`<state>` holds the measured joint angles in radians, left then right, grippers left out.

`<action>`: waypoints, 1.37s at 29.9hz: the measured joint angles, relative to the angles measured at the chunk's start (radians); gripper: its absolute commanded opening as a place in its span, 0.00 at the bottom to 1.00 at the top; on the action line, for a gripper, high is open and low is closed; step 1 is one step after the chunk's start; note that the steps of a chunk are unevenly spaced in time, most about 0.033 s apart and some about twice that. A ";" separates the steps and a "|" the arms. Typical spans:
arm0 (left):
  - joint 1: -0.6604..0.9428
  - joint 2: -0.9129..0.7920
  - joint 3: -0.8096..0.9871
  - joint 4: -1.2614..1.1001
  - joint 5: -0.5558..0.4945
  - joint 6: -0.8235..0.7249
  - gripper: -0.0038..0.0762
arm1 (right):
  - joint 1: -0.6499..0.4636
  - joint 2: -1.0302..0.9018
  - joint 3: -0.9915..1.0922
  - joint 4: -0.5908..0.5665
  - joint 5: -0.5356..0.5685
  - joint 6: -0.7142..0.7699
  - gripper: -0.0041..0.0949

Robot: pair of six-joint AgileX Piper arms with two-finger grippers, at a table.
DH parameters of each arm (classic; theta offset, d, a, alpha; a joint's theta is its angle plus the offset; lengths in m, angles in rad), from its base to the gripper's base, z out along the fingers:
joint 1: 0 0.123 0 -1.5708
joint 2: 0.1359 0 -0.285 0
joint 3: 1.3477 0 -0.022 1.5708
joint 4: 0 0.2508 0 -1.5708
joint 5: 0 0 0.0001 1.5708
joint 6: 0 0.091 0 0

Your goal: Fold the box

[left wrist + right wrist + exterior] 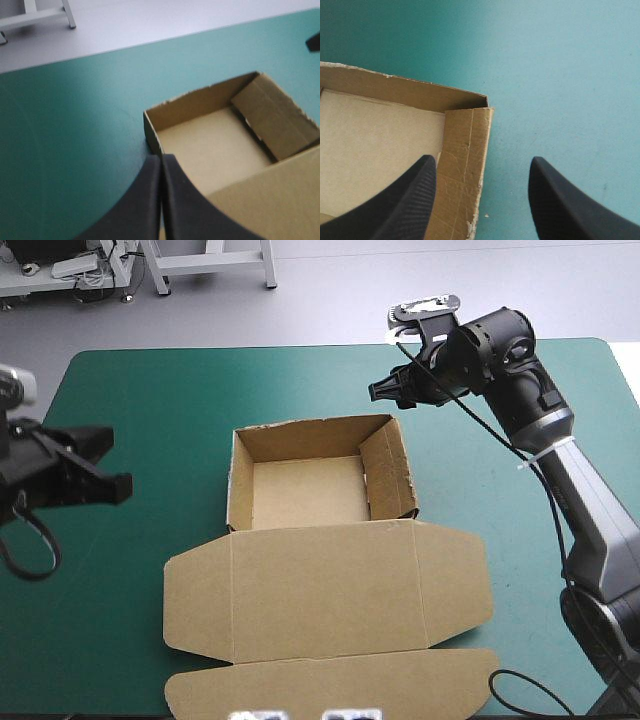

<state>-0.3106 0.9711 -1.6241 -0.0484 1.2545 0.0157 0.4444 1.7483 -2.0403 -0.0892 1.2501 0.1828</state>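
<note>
The brown box (310,490) stands in the middle of the teal-green table as an open tray with its walls raised. Its lid (330,590) lies flat toward the near edge. My left gripper (118,488) hovers well to the left of the box with its fingers shut, empty; in its own view the arch (161,161) points at the tray's left wall (152,135). My right gripper (385,392) hangs above the tray's far right corner, open; in its own view the gripper (482,165) straddles the right wall (465,170).
The lid's front flap (330,685) reaches the table's near edge. Bare teal-green cover (150,400) lies left and right of the box. The table's far edge (125,47) shows beyond the tray.
</note>
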 measured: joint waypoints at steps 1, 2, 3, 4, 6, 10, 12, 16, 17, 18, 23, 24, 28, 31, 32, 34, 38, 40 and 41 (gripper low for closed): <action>0.000 -0.038 0.063 0.000 0.000 0.000 0.04 | -0.004 0.006 0.000 0.014 0.000 0.004 0.56; 0.000 -0.076 0.127 0.000 0.000 0.001 0.04 | -0.007 0.014 0.000 0.026 0.000 0.006 0.56; 0.000 -0.114 0.191 0.000 0.000 0.003 0.04 | -0.010 0.026 0.000 0.037 0.000 0.010 0.56; 0.000 -0.152 0.255 0.000 -0.003 0.003 0.04 | -0.011 0.040 0.000 0.048 0.000 0.011 0.56; 0.000 -0.223 0.366 0.004 -0.018 0.003 0.04 | -0.011 0.070 0.000 0.067 0.000 0.013 0.56; 0.000 -0.356 0.578 0.034 -0.046 -0.016 0.04 | -0.011 0.143 0.000 0.089 0.000 0.013 0.56; 0.000 -0.403 0.679 0.048 -0.047 -0.028 0.04 | -0.011 0.168 0.000 0.089 0.000 0.013 0.56; 0.000 -0.487 0.832 0.066 -0.046 -0.056 0.04 | -0.016 0.214 0.000 0.077 0.000 0.011 0.56; 0.000 -0.501 0.856 0.070 -0.046 -0.060 0.04 | -0.018 0.220 0.001 0.077 0.000 0.010 0.56; 0.000 -0.517 0.881 0.072 -0.046 -0.064 0.04 | -0.022 0.225 0.001 0.078 0.000 0.009 0.56; 0.000 -0.561 0.943 0.072 -0.047 -0.069 0.04 | -0.051 0.230 0.058 0.111 -0.007 -0.015 0.56; 0.000 -0.564 0.946 0.072 -0.047 -0.072 0.04 | -0.058 0.230 0.083 0.130 -0.007 -0.023 0.56; 0.000 -0.565 0.952 0.072 -0.056 -0.072 0.04 | -0.072 0.234 0.181 0.205 -0.007 -0.078 0.56; 0.000 -0.565 0.952 0.073 -0.063 -0.072 0.04 | -0.072 0.234 0.234 0.259 -0.010 -0.129 0.56; 0.000 -0.565 0.952 0.074 -0.064 -0.072 0.04 | -0.072 0.234 0.247 0.269 -0.011 -0.137 0.55; 0.000 -0.565 0.952 0.074 -0.065 -0.072 0.04 | -0.072 0.234 0.266 0.274 -0.014 -0.147 0.47; 0.000 -0.565 0.952 0.075 -0.065 -0.072 0.04 | -0.072 0.234 0.291 0.268 -0.018 -0.164 0.14; 0.000 -0.565 0.953 0.075 -0.065 -0.072 0.04 | -0.072 0.234 0.295 0.266 -0.018 -0.164 0.03; 0.000 -0.565 0.953 0.075 -0.065 -0.073 0.04 | -0.072 0.234 0.296 0.264 -0.018 -0.164 0.03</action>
<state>-0.3106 0.4064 -0.6715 0.0267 1.1891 -0.0577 0.3722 1.9820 -1.7444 0.1751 1.2322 0.0191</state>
